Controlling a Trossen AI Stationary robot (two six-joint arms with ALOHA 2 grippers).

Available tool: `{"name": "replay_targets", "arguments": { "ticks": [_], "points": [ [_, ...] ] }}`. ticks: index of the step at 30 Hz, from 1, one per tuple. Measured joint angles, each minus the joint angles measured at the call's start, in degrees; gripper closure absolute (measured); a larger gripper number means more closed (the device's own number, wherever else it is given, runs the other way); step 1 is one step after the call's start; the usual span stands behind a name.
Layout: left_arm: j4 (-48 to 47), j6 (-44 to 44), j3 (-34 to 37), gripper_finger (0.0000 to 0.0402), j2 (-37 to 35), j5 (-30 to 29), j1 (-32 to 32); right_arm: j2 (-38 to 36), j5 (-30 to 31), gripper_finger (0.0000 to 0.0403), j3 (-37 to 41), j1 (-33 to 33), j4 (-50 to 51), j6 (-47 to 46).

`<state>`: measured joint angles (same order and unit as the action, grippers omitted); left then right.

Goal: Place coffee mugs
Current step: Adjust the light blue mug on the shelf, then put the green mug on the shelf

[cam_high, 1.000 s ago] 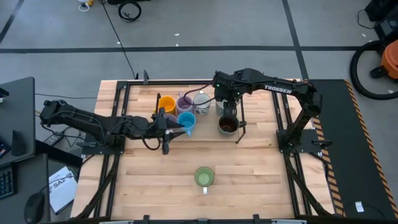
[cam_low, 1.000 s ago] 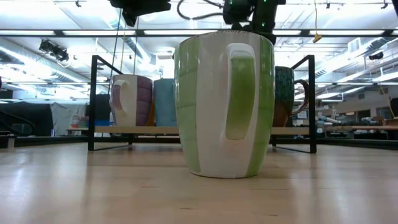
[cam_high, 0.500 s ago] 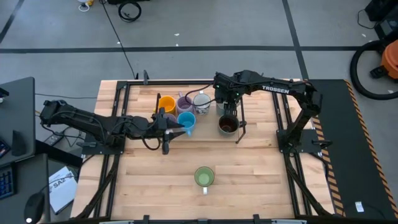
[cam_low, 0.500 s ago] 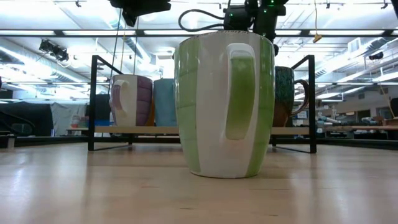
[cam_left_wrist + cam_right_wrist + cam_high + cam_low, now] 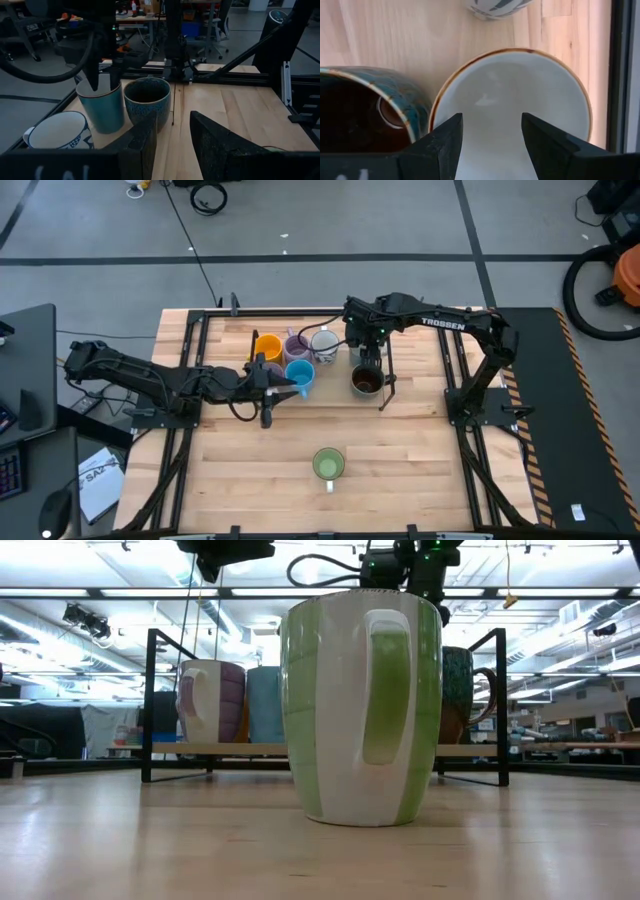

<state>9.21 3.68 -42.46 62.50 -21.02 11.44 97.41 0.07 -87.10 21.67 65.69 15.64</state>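
A green mug [image 5: 328, 465] stands alone on the near part of the table and fills the low view [image 5: 360, 710]. At the far middle stand the orange [image 5: 267, 346], lavender [image 5: 295, 344], white patterned [image 5: 323, 341], bright blue [image 5: 300, 373] and dark brown-black [image 5: 366, 383] mugs. My right gripper [image 5: 492, 150] is open just above a pale white mug [image 5: 510, 100], both fingers over its opening. That mug stands upright next to the dark mug [image 5: 365, 110]. My left gripper [image 5: 172, 145] is open and empty, level beside the blue mug [image 5: 102, 107].
A black metal frame [image 5: 150, 705] stands around the mug cluster. The black arm rails [image 5: 190, 360] run along both sides of the table. Bare wood [image 5: 400, 460] lies around the green mug. A white mug with a blue pattern [image 5: 57, 131] stands close beside my left gripper.
My right gripper has moved down a little toward the pale white mug. The mugs have stayed where they were.
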Motion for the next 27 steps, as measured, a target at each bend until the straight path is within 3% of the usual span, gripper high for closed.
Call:
{"name": "replay_targets", "arguments": {
  "ticks": [16, 19, 27],
  "points": [
    [0.0, 0.0, 0.0, 0.0279, 0.0, 0.0, 0.0, 0.0, -1.2, 0.0171, 0.0, -0.6, 0.0, 0.6],
    [0.0, 0.0, 0.0, 0.0279, 0.0, 0.0, 0.0, 0.0, 0.8, 0.0171, -0.1, -0.6, 0.3, 0.7],
    [0.0, 0.0, 0.0, 0.0279, 0.0, 0.0, 0.0, 0.0, 3.1, 0.0171, -6.3, -0.8, 6.1, -0.8]
  ]
}}
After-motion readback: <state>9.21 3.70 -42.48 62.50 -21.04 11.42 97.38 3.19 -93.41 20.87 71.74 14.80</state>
